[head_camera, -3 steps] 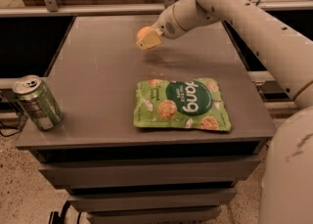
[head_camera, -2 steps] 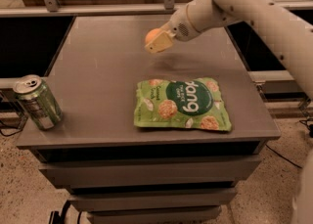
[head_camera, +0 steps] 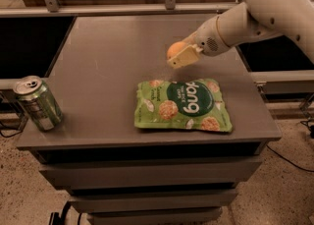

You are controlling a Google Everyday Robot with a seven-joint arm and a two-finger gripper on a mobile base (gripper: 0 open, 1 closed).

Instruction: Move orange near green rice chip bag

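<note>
Smooth cream plastic on gripper (head_camera: 180, 56), over the desk's right half towards the back edge, clamped on orange (head_camera: 173, 49) of smooth, softly shiny skin. Glossy, lightly crinkled plastic film on green rice chip bag (head_camera: 182, 105) near front edge. Shiny metal on drink can (head_camera: 38, 103), front left corner. Matt, smooth grey desk (head_camera: 98, 62).

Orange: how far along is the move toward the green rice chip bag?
Done: the gripper holds the orange, fingers closed on it, above the table. In hand: it hangs just beyond the green rice chip bag's far edge. Left: set it down beside the bag and release.
</note>
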